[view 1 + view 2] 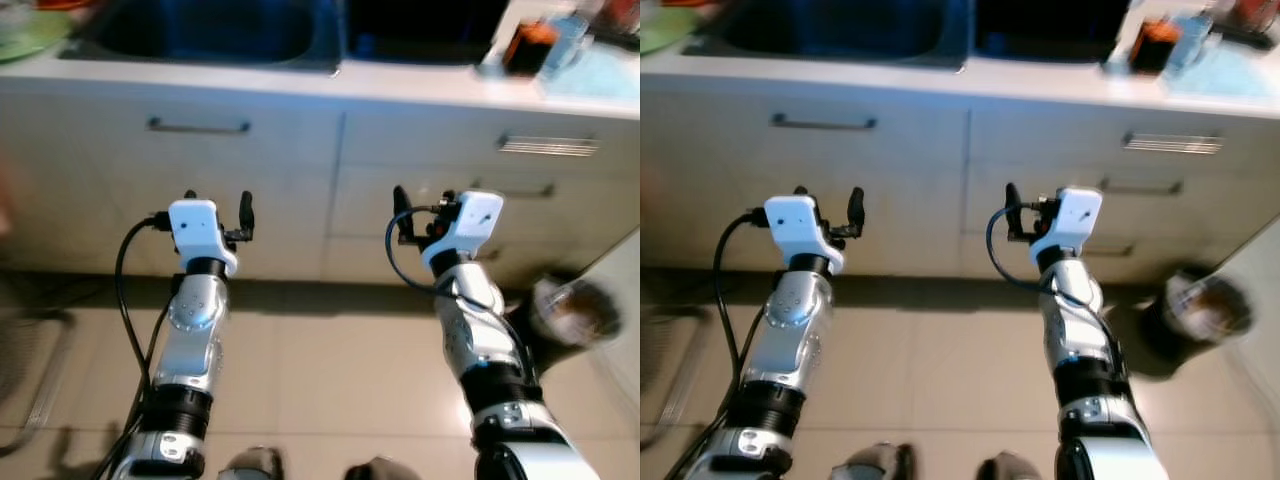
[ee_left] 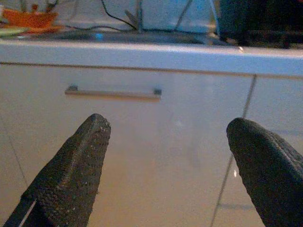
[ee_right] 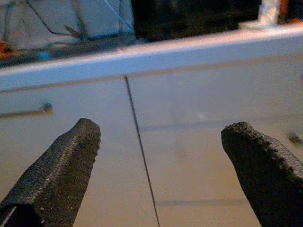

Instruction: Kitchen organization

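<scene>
I face a cream kitchen cabinet run (image 1: 300,170) under a pale counter (image 1: 300,80) with a dark sink (image 1: 200,30). My left gripper (image 1: 218,203) is raised in front of the left drawer, below its metal bar handle (image 1: 198,127), and stands open with nothing in it. In the left wrist view the left gripper (image 2: 168,122) is wide apart, with that handle (image 2: 112,93) just above its gap. My right gripper (image 1: 425,205) is held up before the seam between two cabinet fronts. It is open and empty too, as the right wrist view's right gripper (image 3: 162,125) shows.
A green plate (image 1: 25,35) sits at the counter's far left. An orange and black item (image 1: 525,45) and a blue cloth (image 1: 600,70) lie at its right. A dark round container (image 1: 565,310) stands on the tiled floor at right, and a wire rack (image 1: 40,370) at left.
</scene>
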Robot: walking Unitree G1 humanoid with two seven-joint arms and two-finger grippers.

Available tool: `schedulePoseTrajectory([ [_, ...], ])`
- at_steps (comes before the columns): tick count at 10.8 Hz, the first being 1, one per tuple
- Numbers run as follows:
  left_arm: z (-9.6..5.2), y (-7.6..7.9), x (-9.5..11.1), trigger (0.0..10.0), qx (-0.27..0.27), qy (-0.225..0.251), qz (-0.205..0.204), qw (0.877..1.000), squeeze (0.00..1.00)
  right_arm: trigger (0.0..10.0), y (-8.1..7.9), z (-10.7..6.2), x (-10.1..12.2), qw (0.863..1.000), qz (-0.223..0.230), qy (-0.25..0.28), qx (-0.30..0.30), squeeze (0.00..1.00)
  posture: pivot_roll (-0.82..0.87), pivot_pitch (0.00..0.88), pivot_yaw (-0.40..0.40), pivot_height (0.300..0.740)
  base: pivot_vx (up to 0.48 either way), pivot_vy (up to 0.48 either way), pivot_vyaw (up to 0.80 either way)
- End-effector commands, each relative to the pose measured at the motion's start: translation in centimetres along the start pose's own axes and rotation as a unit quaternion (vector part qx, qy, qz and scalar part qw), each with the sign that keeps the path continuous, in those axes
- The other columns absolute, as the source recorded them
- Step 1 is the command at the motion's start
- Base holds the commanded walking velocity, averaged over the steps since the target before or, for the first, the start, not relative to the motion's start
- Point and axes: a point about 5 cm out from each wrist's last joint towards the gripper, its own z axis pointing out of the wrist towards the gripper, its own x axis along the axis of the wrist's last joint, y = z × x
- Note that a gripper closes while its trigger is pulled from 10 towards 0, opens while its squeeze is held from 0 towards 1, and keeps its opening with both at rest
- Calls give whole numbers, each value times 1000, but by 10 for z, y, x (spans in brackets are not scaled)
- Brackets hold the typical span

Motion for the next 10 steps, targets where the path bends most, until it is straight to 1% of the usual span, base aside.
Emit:
schedulePoseTrajectory([
  [1,-1,0,0,10000,-2,2,9,1000,0,10000,-1,1,3,1000,3,5,1,0,42,138,-32,740,0,0,0],
  [2,-1,0,1,10000,-1,6,19,1000,0,10000,-1,1,3,1000,5,4,2,0,42,137,-33,740,0,0,0],
  [4,-2,-1,1,10000,3,7,16,1000,0,10000,-1,2,2,1000,4,3,2,0,44,138,-34,740,0,0,0],
  [5,-2,-3,-1,10000,7,-3,21,1000,0,10000,-2,2,3,1000,4,3,8,0,43,137,-35,740,0,0,0],
  [6,-2,-4,-1,10000,8,-4,17,1000,0,10000,-4,2,3,1000,2,5,13,0,44,136,-35,740,0,0,0],
  [7,-2,-5,-1,10000,10,-4,14,1000,0,10000,-5,2,4,1000,-4,8,19,0,44,136,-35,740,0,0,581],
  [9,-1,-5,-1,10000,12,-4,13,1000,0,10000,-8,2,3,1000,-2,7,29,0,45,133,-37,740,247,0,694],
  [10,-1,-5,-1,10000,12,-4,14,1000,0,10000,-8,2,3,1000,6,5,29,0,44,134,-37,740,251,0,0],
])
